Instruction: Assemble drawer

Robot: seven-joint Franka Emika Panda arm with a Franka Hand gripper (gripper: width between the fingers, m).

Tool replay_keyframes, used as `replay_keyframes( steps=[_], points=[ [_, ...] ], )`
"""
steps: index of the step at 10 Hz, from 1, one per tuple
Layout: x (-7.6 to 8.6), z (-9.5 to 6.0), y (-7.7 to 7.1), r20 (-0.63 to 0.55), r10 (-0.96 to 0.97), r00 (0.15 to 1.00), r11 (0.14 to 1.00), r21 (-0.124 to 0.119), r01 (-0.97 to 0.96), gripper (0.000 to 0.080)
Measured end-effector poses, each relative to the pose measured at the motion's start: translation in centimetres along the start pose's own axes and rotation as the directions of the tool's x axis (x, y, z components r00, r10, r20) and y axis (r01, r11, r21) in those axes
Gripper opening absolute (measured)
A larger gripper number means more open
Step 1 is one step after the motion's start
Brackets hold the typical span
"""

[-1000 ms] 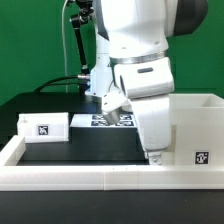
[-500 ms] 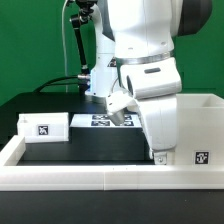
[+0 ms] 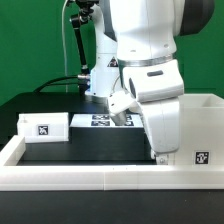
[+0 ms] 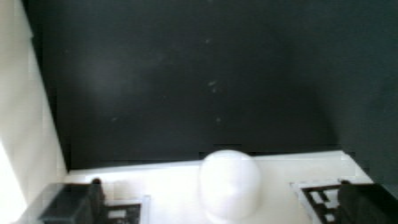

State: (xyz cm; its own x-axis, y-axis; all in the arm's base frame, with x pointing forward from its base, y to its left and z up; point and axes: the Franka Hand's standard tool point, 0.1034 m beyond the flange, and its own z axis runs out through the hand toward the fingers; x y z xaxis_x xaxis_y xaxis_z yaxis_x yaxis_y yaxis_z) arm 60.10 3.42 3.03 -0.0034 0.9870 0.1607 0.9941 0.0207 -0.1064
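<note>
The tall white housing [image 3: 200, 125] stands at the exterior view's right, with a tag [image 3: 201, 157] on its front. One small open-top box [image 3: 45, 127] with a tag lies at the left. The second small box is hidden. My gripper [image 3: 158, 154] hangs low by the housing's left wall. In the wrist view my gripper [image 4: 210, 205] has its jaws wide apart, and the dark fingers [image 4: 75, 205] show at the frame's corners. A white part with a rounded knob [image 4: 228, 185] lies between them. The fingers do not touch it.
The marker board [image 3: 97, 120] lies behind the arm on the black table [image 3: 90, 145]. A low white border rail [image 3: 90, 177] runs along the front and left edges. A white strip [image 4: 18, 110] lines one side of the wrist view.
The arm and gripper have shifted toward the exterior view's right, closer to the housing. The housing and the small box have not moved.
</note>
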Motion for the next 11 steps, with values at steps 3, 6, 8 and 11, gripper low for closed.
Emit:
replay_keyframes(
  steps=[3, 6, 8, 11],
  points=[
    [-1.2, -0.4, 0.3, 0.002, 0.0, 1.0, 1.0, 0.002, 0.0, 0.0649],
    [-6.3, -0.9, -0.5, -0.013, 0.072, 0.997, 0.992, -0.103, -0.073, 0.0649],
    [-7.8, -0.8, -2.2, -0.01, 0.085, 0.996, 0.992, -0.092, -0.086, 0.0649],
    [-9.8, -2.0, -6.0, 0.009, 0.118, 0.993, 0.987, -0.108, -0.117, 0.0649]
  ],
)
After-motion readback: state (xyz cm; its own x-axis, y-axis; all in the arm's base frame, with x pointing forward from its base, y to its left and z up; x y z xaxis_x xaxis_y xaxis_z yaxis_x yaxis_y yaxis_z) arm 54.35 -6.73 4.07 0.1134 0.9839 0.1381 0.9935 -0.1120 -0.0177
